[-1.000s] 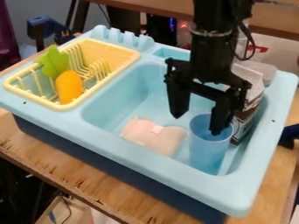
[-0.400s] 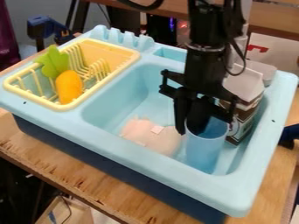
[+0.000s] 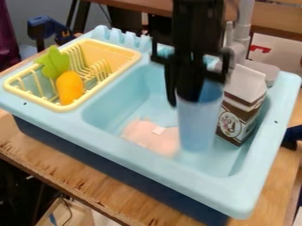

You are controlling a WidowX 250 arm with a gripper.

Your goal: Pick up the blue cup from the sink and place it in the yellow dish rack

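Wooden bench [image 3: 106,190] with a light-blue toy sink [image 3: 147,165] on it, and the black gripper [image 3: 181,99] has its fingers [image 3: 171,95] clamped onto a blue cup [image 3: 198,126] just right of frame center, carton [image 3: 237,115] nearby.

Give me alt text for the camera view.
Robot hand gripping a blue cup by its rim over a light-blue toy sink holding a brown-and-white carton and a pink object. A yellow dish rack holds an orange toy vegetable with green leaves.
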